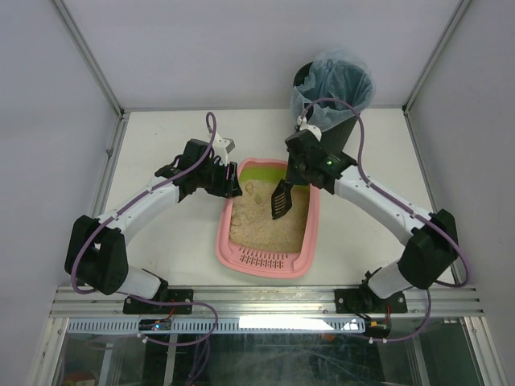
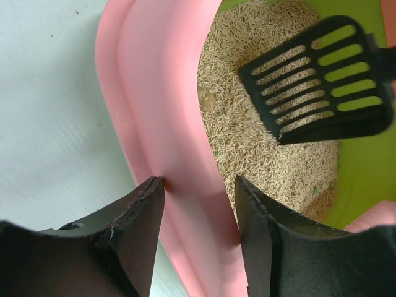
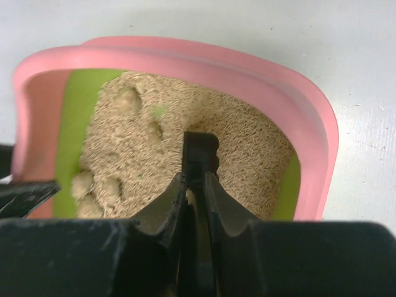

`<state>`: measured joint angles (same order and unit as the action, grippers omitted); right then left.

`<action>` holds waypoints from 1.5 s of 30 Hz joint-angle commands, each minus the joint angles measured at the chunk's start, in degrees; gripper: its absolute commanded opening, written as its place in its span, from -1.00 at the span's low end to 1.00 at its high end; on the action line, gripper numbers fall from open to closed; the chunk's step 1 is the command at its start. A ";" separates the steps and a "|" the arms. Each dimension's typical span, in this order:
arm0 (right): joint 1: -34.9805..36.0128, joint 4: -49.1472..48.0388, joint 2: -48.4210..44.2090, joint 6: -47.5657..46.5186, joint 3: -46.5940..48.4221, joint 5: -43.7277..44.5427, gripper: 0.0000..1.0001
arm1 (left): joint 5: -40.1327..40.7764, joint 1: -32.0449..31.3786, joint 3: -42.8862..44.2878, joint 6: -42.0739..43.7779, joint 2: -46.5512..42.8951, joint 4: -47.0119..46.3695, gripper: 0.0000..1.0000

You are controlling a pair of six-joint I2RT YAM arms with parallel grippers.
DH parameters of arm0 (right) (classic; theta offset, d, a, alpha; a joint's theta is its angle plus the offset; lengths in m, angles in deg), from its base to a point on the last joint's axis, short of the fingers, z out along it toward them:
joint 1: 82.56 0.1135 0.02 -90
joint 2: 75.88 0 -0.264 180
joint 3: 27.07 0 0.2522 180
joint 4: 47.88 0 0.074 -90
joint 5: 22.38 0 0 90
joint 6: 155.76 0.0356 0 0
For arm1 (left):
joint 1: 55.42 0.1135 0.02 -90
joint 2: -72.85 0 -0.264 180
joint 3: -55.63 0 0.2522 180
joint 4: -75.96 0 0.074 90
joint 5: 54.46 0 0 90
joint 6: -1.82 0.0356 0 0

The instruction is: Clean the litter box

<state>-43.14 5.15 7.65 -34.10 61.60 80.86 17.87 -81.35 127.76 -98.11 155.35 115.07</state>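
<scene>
The pink litter box point(image 1: 265, 261) lies mid-table with beige litter and a lime-green far end. My left gripper point(image 1: 233, 186) is at its left wall. In the left wrist view the gripper point(image 2: 199, 185) straddles the pink rim point(image 2: 161, 93), part open and not clamped on it. My right gripper point(image 1: 291, 178) is shut on the handle of a black slotted scoop point(image 1: 282, 199), whose blade hangs just over the litter point(image 2: 322, 80). In the right wrist view the gripper point(image 3: 195, 179) clamps the scoop point(image 3: 201, 148) edge-on above the litter. Clumps point(image 3: 127, 99) lie near the green end.
A black round bin point(image 1: 330, 88) with a bluish bag stands behind the box at the back right, close behind my right wrist. White walls with metal posts close off both sides and the back. Pale table surface point(image 1: 161, 145) lies left of the box.
</scene>
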 commanded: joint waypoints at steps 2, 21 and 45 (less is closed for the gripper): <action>0.91 -2.19 6.98 1.55 3.96 9.90 -1.00 | 1.33 0.09 1.40 2.04 0.88 -0.18 -0.01; 0.96 -26.34 10.30 13.52 -11.50 -21.29 -1.00 | 1.24 0.09 1.40 2.12 0.93 -0.10 -0.01; -4.01 -32.69 -9.82 20.38 -22.72 -16.80 -1.00 | 1.24 0.09 1.40 2.05 0.69 -0.19 -0.01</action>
<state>-46.42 -23.14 1.49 -16.44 39.66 65.32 17.57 -81.24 128.07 -97.96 155.79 115.57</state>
